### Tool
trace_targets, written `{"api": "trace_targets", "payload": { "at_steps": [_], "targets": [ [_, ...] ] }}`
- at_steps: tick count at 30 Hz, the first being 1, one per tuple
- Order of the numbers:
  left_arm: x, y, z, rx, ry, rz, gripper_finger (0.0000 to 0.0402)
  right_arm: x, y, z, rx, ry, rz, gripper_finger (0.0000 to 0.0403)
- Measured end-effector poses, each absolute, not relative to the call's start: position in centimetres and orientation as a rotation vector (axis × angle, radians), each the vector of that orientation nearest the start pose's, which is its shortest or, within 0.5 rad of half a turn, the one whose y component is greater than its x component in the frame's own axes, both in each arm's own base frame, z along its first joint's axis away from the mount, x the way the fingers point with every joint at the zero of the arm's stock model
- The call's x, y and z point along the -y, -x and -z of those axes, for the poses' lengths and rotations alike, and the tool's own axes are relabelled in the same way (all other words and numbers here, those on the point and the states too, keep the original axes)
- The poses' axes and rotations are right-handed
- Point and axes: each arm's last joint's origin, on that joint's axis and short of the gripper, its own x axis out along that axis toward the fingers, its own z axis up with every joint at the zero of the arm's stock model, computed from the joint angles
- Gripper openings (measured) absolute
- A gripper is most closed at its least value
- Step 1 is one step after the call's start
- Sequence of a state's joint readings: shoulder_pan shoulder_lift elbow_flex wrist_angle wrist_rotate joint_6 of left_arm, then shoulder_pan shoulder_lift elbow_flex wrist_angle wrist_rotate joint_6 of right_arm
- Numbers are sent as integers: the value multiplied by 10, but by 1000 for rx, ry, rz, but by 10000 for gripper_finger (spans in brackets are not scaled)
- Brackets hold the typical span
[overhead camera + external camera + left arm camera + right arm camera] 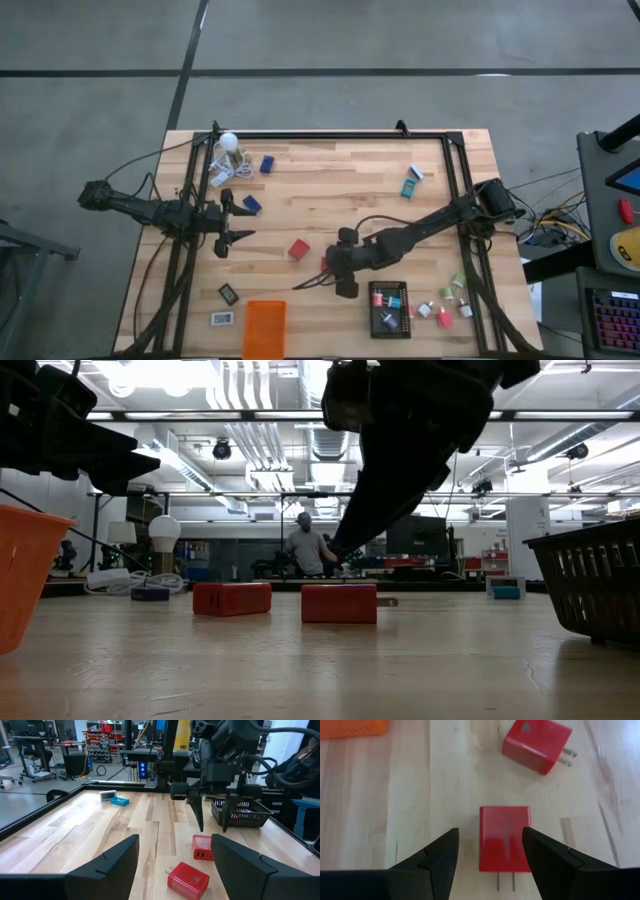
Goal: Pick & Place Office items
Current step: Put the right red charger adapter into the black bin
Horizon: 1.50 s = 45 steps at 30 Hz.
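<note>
Two red plastic charger cubes lay near the table middle in the high view: one (298,249) stood alone, the other (326,264) was half under the right gripper (312,282), whose fingers were spread and held nothing. The left gripper (237,238) waited at the left side, also spread and empty. The black wire basket (389,308) already held several small items, and the orange plastic tray (264,329) sat at the front edge.

From the low view, both red cubes (231,598) (339,603) rested flat on the wood, close together.

From the left wrist view, the right gripper's thin fingers (199,815) pointed down just behind the farther cube.

From the right wrist view, the cube (504,838) sat between the open fingers, slightly toward one side, with its metal prongs facing the wrist. I judged that a fingertip could land on the cube's top edge and push it away, or an off-centre squeeze could twist it out. The second cube (536,744) was near, so a slide could knock it.
</note>
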<state>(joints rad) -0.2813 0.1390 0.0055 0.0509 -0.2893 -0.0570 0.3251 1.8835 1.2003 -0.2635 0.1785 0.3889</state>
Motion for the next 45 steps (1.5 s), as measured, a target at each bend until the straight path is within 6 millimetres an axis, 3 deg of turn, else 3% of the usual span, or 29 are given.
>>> {"api": "trace_targets", "payload": {
  "at_steps": [26, 45],
  "targets": [
    [21, -103, -159, -79, 33, -11, 252, -105, -355, -135, -813, -150, 26, 215],
    [21, -103, -159, -79, 34, -11, 252, -105, -356, -136, -816, -160, 12, 215]
  ]
}}
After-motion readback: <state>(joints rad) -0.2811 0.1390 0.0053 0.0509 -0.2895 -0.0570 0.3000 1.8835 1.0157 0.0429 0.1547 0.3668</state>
